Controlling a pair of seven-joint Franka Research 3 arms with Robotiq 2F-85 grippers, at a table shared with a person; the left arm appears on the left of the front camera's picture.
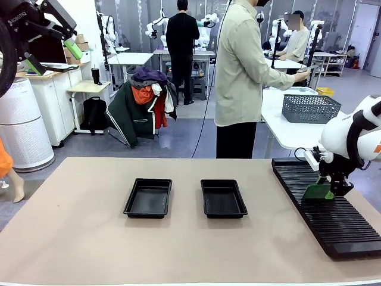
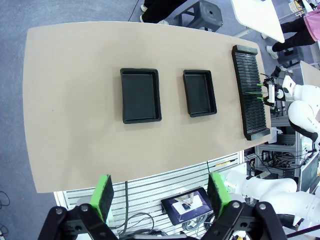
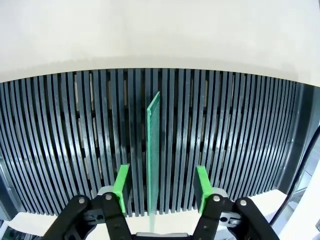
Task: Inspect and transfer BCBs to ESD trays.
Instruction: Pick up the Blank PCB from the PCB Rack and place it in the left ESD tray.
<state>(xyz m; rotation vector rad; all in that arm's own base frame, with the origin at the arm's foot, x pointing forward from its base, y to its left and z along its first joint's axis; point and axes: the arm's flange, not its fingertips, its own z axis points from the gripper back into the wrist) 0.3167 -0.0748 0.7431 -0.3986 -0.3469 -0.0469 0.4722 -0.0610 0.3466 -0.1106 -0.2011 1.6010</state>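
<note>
The BCB stands edge-on between my right fingers, which are parted and clear of it. My left fingers gape empty.

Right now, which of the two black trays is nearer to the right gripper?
The tray on the robot's right, beside the slotted rack where the right gripper straddles a green board. The other tray lies farther to the left.

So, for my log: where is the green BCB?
Front view, right side: the BCB stands on edge in the slotted rack, between the right gripper's fingers.
</note>
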